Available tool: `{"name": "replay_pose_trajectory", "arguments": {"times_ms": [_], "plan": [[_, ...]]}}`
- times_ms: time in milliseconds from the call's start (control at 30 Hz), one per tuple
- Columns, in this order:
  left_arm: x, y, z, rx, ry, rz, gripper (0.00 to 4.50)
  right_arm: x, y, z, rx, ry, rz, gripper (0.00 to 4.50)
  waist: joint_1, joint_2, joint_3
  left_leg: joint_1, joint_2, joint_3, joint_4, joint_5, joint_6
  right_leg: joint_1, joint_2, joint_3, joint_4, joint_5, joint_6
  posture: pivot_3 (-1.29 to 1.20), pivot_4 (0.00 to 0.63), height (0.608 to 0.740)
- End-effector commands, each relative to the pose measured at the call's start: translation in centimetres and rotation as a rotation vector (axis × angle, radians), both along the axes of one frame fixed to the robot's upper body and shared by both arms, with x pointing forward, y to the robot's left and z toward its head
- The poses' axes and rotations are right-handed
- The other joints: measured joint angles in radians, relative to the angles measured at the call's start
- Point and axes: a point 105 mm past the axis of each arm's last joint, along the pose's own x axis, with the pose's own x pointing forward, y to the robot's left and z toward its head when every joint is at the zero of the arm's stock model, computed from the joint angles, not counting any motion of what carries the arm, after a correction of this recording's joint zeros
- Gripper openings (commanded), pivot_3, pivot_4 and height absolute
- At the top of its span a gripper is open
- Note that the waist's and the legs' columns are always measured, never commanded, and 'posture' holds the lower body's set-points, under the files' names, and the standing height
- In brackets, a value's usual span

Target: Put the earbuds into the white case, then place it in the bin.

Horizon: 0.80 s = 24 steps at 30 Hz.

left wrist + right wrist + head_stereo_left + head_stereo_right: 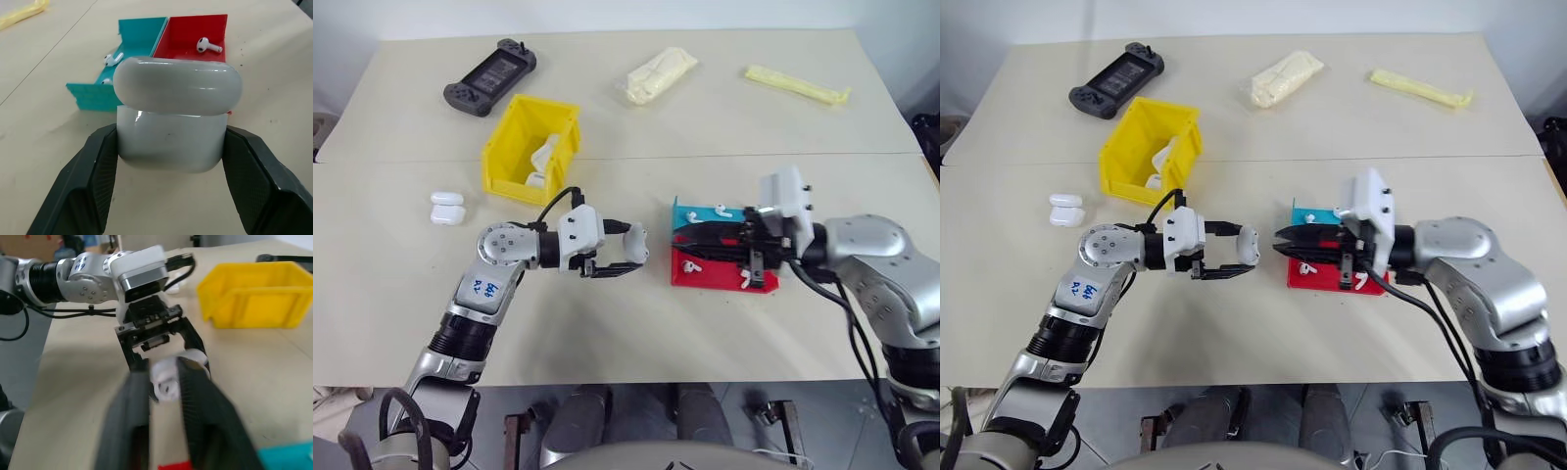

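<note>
White case [172,120] clamped between left fingers [88,181]

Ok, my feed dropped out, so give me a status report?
Left gripper shut on white case. Right gripper empty, near the case. Nothing between them.

1. Bare beige desk [636,323] lies open in front of both arms.
2. The small red plastic tray [705,272] and small cyan plastic tray [683,211] sit under the right gripper [1283,238].
3. The bright yellow plastic bin [530,147] stands behind the left gripper [631,257], its top open.
</note>
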Motion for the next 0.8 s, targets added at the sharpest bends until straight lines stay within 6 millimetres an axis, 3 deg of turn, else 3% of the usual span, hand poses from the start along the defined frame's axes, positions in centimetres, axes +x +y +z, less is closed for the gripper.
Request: {"name": "replay_pose_trajectory", "arguments": {"times_ms": [33, 200, 433, 533, 633, 800], "plan": [[-0.3, -1.0, 0.7, -0.008, -0.035, -0.026, 2.79, 0.5, 1.3, 0.1, -0.020, -0.031, 0.015, 0.01, -0.001, 0.000, 0.000, 0.000, 0.000, 0.000, 0.000, 0.000, 0.000, 0.000, 0.000, 0.000, 0.000, 0.000, 0.000, 0.00, 0.150, 0.740], [-0.5, -2.1, 1.4, -0.056, -0.055, -0.024, 2.79, 1.3, 1.5, -1.7, -0.056, 0.006, -0.019, 0.01, 0.002, 0.000, 0.000, 0.000, -0.001, -0.001, 0.000, 0.000, 0.000, 0.000, 0.000, 0.000, 0.000, 0.000, 0.000, 0.00, 0.150, 0.740], [-1.4, -1.3, 2.7, -0.161, -0.062, -0.036, 2.79, 1.8, -4.2, -3.6, -0.108, 0.062, -0.176, 0.01, 0.002, 0.000, 0.000, -0.001, -0.001, -0.001, 0.000, 0.000, 0.001, 0.000, -0.001, -0.001, 0.000, 0.000, 0.000, 0.00, 0.150, 0.740], [-1.7, -0.4, 3.5, -0.251, -0.046, -0.020, 2.79, 0.8, -6.6, -3.9, -0.082, 0.075, -0.221, 0.01, 0.002, 0.000, 0.000, -0.001, 0.000, -0.001, 0.000, 0.000, 0.001, 0.000, 0.000, -0.001, 0.000, 0.000, 0.000, 0.00, 0.150, 0.740], [-1.9, 1.5, 3.9, -0.315, -0.036, 0.034, 2.79, -0.3, -7.7, -3.1, 0.014, 0.080, -0.242, 0.01, -0.001, 0.000, 0.000, 0.000, 0.000, 0.000, 0.000, 0.000, 0.001, 0.000, 0.000, 0.000, 0.000, 0.000, 0.000, 0.00, 0.150, 0.740], [-1.6, 5.8, 4.0, -0.439, -0.031, 0.242, 2.79, -1.7, -8.3, -1.6, 0.126, -0.023, -0.271, 1.61, 0.001, 0.000, 0.000, 0.001, 0.002, 0.001, 0.000, 0.000, 0.000, 0.000, 0.001, 0.001, 0.000, 0.000, 0.000, 0.00, 0.150, 0.740]]}}
